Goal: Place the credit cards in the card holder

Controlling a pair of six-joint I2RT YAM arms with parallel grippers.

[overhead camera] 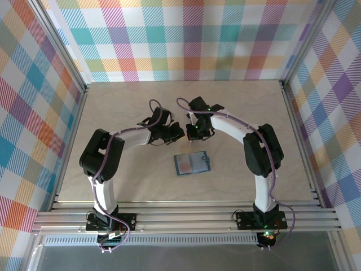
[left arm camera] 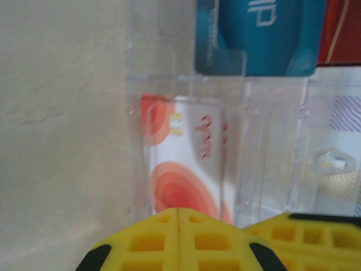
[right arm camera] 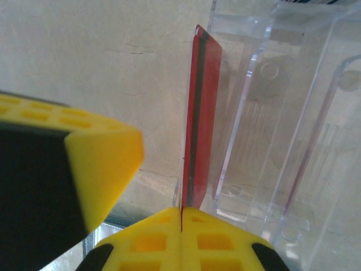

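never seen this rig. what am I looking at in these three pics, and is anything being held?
Two robot arms, the left arm and the right arm, are bolted at the near edge of a table. The wide picture comes from a fixed camera above and behind them. The other two come from a camera on each wrist, looking past its yellow fingers. A teal card holder lies on the table. The right tool is shut on a red card, seen edge-on, beside a clear plastic case. The left tool is shut too, at that case, which holds a white and orange-red card; a blue card lies beyond. Whether it grips anything I cannot tell.
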